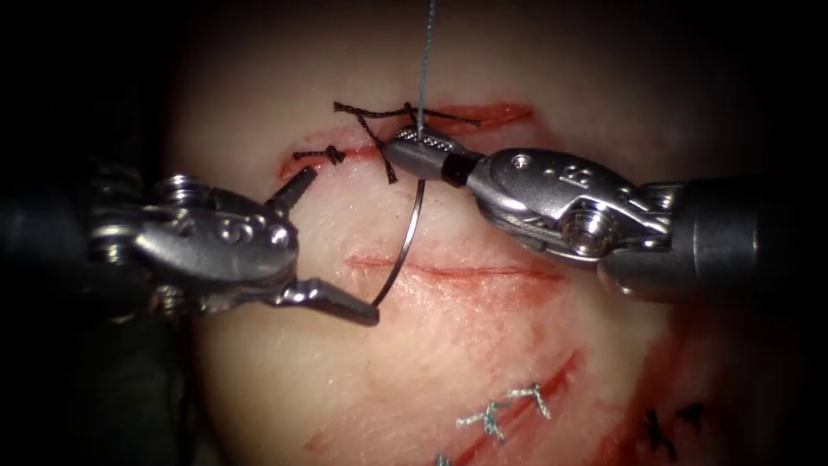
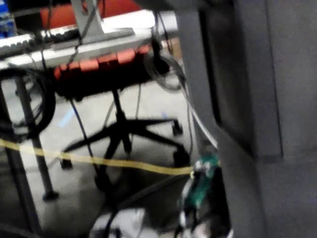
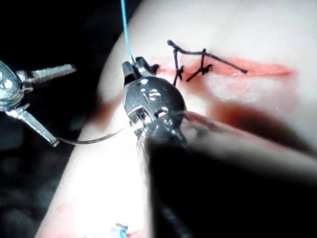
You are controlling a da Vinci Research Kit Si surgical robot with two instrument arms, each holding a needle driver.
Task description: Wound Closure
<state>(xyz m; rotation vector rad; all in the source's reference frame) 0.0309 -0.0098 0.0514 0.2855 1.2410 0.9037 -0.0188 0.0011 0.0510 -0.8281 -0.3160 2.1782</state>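
Right tool [image 1: 418, 148] has its jaws clamped on the needle's [image 1: 404, 246] thread end, by the upper cut [image 1: 483, 114] on the tissue [image 1: 285, 380]; blue thread [image 1: 426, 60] runs up from there. Left tool [image 1: 332, 246] has its jaws spread wide, lower jaw touching the needle's tip, gripping nothing; needle arcs free above the tissue.

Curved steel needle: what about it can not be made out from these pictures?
- Endoscope view: the curved steel needle, outside the tissue, has its upper end hidden under the shut right gripper; whether that holds needle or thin blue thread is unclear.
- Same view: its lower end meets the open, empty left gripper's jaw; contact too small to judge.
- Top edge cuts off the thread.
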